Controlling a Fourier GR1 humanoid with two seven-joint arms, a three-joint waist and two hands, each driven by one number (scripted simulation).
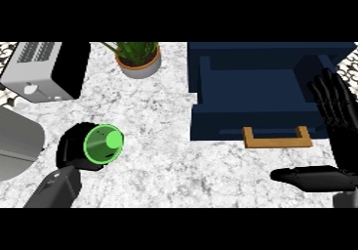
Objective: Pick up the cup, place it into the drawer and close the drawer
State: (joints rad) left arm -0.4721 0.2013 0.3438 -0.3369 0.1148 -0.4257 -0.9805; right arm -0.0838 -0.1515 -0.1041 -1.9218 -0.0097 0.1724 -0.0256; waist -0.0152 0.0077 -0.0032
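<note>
Cup [104,142]: green, lower left of the frame, mouth tipped toward the frame's left, well apart from the drawer. Left hand [70,146] is curled round it from the left and hides much of its wall. Cannot tell whether the cup rests on the surface [174,166] or is just off it.

Drawer [210,119]: navy, open, upper right, with a wooden handle [277,143] at its near edge.

Right hand [341,132]: right edge, fingers straight and up, thumb spread leftward, holding nothing; resting.

Step in hand, my reading: carry the cup rightward to the drawer. Lift enough to pass the front wall, lower it inside the compartment rather than onto the rim, then uncurl.

Count: cup 1, drawer 1, handle 1, hands 2, toaster [39,71] 1 (upper left), potted plant [138,61] 1 (top centre).
</note>
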